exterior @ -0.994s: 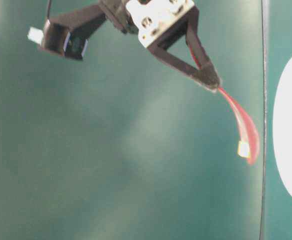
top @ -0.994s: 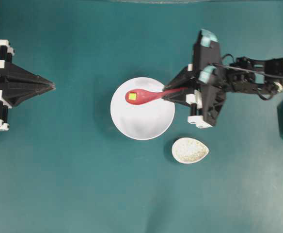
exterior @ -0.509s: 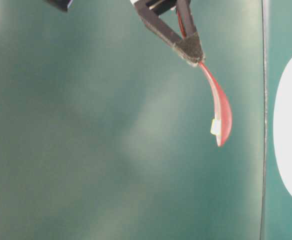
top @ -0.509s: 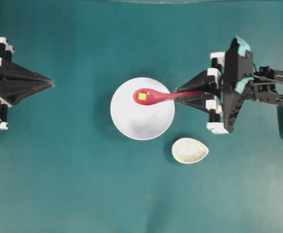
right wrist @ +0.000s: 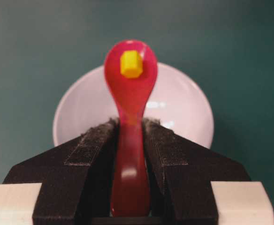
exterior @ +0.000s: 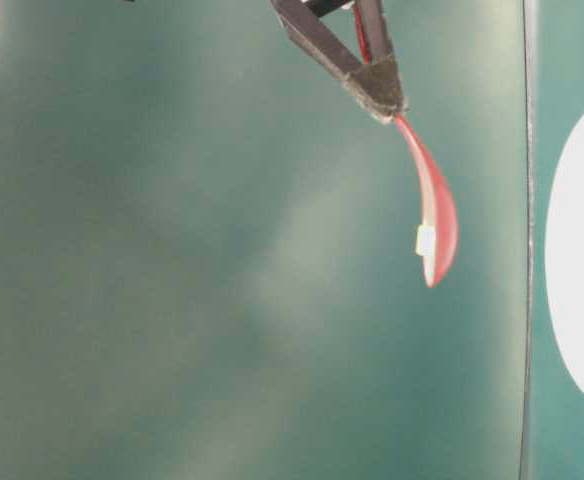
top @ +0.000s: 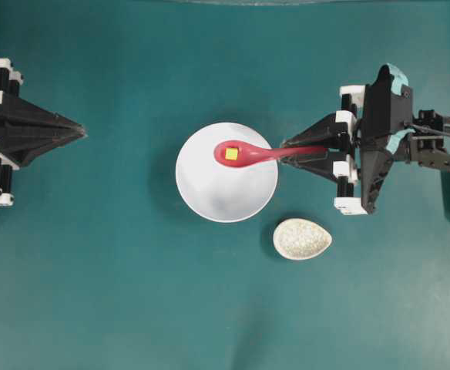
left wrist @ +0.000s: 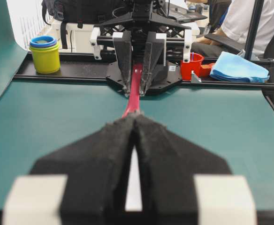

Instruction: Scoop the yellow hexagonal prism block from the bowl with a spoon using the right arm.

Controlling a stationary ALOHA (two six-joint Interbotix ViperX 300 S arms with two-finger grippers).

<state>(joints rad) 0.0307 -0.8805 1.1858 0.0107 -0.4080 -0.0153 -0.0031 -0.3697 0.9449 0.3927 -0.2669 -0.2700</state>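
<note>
The yellow hexagonal prism block (top: 231, 154) (right wrist: 131, 64) lies in the scoop of the red-pink spoon (top: 244, 153) (right wrist: 130, 98). My right gripper (top: 285, 146) (right wrist: 130, 124) is shut on the spoon's handle and holds it roughly level over the upper part of the white bowl (top: 225, 196) (right wrist: 184, 108). The table-level view shows spoon (exterior: 439, 215) and block (exterior: 425, 240) lifted clear of the bowl (exterior: 582, 250). My left gripper (top: 81, 133) (left wrist: 136, 118) rests at the far left, shut and holding nothing.
A small speckled egg-shaped spoon rest (top: 302, 239) lies right of and below the bowl. Beyond the table's far edge stand a yellow cup (left wrist: 45, 56), a red cup (left wrist: 192, 66) and a blue cloth (left wrist: 238, 70).
The right arm has drawn back to the right and lifted the spoon away from the bowl, the block staying in the scoop. The left arm has risen slightly.
</note>
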